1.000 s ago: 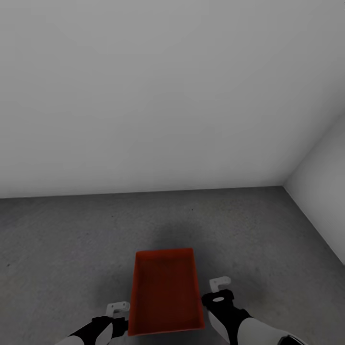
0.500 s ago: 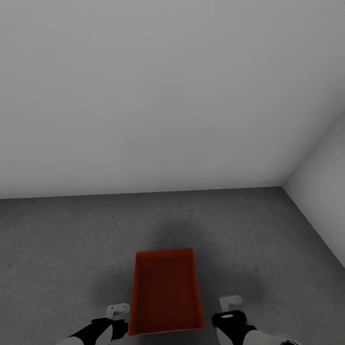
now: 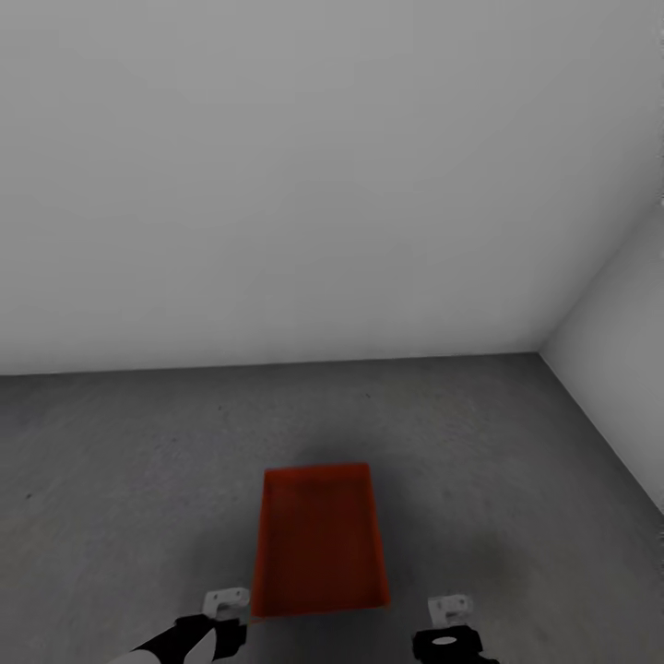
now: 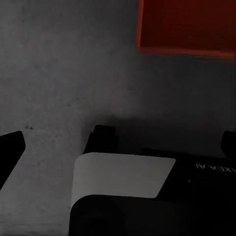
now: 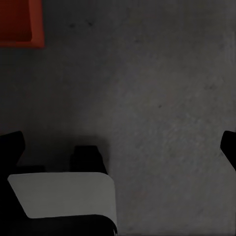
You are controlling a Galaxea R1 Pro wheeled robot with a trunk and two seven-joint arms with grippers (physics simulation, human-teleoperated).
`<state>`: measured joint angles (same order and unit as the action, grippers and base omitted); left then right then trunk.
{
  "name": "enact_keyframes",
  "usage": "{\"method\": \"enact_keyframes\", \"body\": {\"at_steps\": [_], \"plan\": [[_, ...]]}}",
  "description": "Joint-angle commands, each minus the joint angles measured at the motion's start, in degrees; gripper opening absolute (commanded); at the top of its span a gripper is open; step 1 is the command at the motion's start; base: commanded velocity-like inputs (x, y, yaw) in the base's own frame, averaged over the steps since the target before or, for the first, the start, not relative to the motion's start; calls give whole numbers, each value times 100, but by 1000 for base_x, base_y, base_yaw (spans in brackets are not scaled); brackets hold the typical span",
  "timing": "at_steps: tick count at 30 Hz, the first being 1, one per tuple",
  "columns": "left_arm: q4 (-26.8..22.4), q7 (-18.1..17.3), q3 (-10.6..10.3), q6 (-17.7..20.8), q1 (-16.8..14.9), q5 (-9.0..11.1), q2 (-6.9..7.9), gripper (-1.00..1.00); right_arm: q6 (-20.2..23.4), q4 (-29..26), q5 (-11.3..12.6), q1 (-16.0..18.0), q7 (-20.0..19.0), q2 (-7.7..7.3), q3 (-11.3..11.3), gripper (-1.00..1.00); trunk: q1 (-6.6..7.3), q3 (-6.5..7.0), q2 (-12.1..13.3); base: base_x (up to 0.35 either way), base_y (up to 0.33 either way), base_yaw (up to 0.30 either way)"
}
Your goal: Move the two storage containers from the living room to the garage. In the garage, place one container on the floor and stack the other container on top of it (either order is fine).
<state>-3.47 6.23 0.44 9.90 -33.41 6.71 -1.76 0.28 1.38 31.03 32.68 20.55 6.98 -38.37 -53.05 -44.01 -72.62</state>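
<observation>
One orange-red storage container is seen resting on the dark grey concrete floor of the garage, near the corner where two plain white-grey walls meet; in the head view it lies lengthwise, straight ahead of the robot. The left gripper is seen just beside the near left corner of the container, with nothing held, and the right gripper stands apart from the near right corner, also empty. In the left wrist view the container is seen beyond the fingers, which are spread wide over bare floor; in the right wrist view a corner of the container is seen off to one side, and the fingers are likewise wide apart with only concrete between them. It is judged that the first container has been set down and the second has yet to be fetched. The chief risk is judged to lie with the left gripper: being so close to the rim, the thin-walled bin could be nudged or dragged askew if the arm is swung or the base is turned before clearance is gained. A shifted or skewed bin would make the later stacking harder, since the second container must be lowered squarely onto it. A bump from the base while reversing could cause the same trouble.
</observation>
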Motion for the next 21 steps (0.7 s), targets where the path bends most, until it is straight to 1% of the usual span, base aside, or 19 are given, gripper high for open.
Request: {"method": "enact_keyframes", "body": {"at_steps": [1,3,7,16,21], "plan": [[-5,24,0,28,1,58,-1,100,6,14,35,5,11,5,-48,100,4,-4,-3,-331,0,0],[10,23,0,18,1,58,0,100,14,20,35,4,11,5,-48,100,4,-4,-3,-247,0,0],[22,22,0,13,1,58,0,100,19,33,30,0,6,5,-48,100,4,-4,-3,-87,0,0],[145,20,-2,-17,2,55,8,100,-36,38,41,-16,19,38,-48,100,4,51,-3,-10,0,-60],[213,13,-4,-37,2,50,9,100,-169,38,43,-16,19,40,-48,100,4,93,-3,-1,0,-72]]}}
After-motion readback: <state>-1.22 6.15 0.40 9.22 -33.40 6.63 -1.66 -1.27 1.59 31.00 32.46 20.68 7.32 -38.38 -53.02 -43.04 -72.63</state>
